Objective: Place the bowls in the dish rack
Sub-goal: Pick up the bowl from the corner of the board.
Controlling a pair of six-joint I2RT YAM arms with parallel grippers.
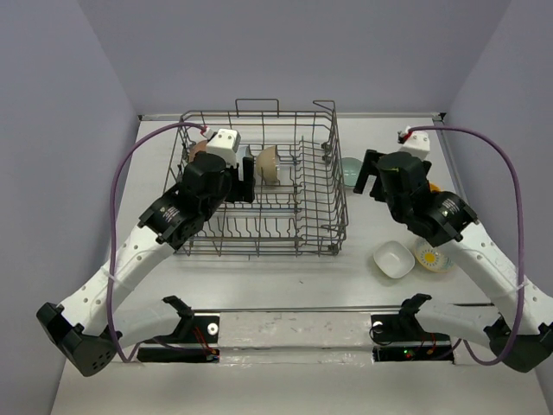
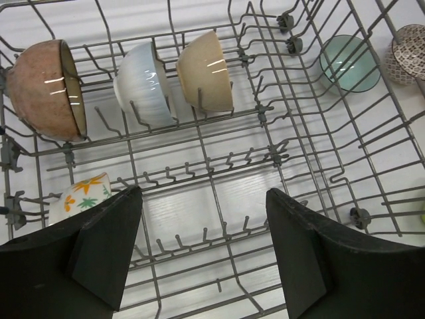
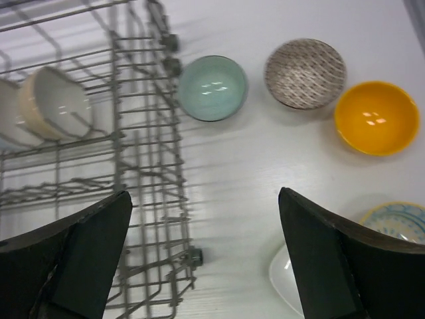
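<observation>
Beside the dish rack point(image 1: 324, 186), on the table point(image 3: 232, 159), the teal bowl point(image 3: 212, 88), patterned bowl point(image 3: 305, 73) and yellow bowl point(image 3: 376, 117) look hard, slippery and easy to break, so the right hand point(image 3: 204, 212), spread wide and empty like the left hand point(image 2: 202, 199), should probably pinch a rim gently.

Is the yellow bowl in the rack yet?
Out. The round orange-yellow ceramic bowl sits upright on the white table, outside the grey wire dish rack.
</observation>
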